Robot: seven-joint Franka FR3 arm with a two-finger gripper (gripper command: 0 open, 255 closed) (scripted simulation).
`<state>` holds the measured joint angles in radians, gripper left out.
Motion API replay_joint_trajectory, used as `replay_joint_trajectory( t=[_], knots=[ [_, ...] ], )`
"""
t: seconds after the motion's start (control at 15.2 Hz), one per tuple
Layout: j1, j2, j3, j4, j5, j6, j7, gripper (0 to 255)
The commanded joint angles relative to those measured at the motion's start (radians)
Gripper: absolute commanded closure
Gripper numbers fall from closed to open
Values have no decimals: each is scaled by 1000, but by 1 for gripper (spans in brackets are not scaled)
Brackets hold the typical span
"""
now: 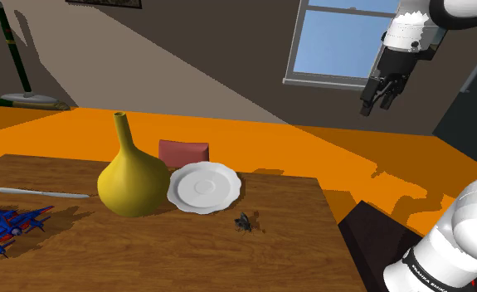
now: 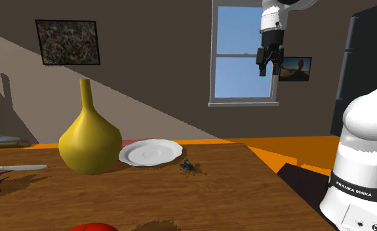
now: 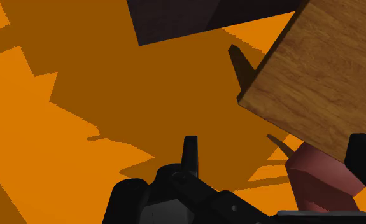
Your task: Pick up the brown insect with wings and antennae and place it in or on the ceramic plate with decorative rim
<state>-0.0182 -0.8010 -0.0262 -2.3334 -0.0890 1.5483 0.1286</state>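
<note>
Checking the insect (image 1: 245, 221) first: small, dark brown-black, legs splayed, lying on the wooden table (image 1: 294, 249). It sits just beside the white plate (image 1: 203, 187), to the shoulder view's right of it and nearer the camera, apart from the scalloped rim.

Left to right along the table we log 1 blue toy plane (image 1: 12, 226), 1 thin grey blade-like item (image 1: 41, 192), 1 yellow long-necked vase (image 1: 133, 174), then plate and insect.

Hard to read: we cannot make out the insect's wings or antennae. The plane is cut by the frame edge. 1 reddish-brown box (image 1: 184, 152) is partly hidden behind the plate. 1 red thing (image 2: 92, 228) is cut off at the second exterior view's bottom edge.

The arm is raised high, past the table's right end over the orange floor (image 1: 311, 149), with the gripper (image 1: 380, 98) pointing down, well apart from the insect. In the wrist view we see its 2 fingers (image 3: 190, 156) spread apart, so open, with the table corner and box below.
</note>
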Motion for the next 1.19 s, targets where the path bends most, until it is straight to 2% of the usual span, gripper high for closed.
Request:
replay_joint_trajectory(
  t=[0.0,0.59,1.12],
  knots=[
    [0,0,0,0,0,0,0,0],
    [67,59,173,-120,107,172,184,0],
    [118,208,335,-144,176,345,348,0]
  ],
)
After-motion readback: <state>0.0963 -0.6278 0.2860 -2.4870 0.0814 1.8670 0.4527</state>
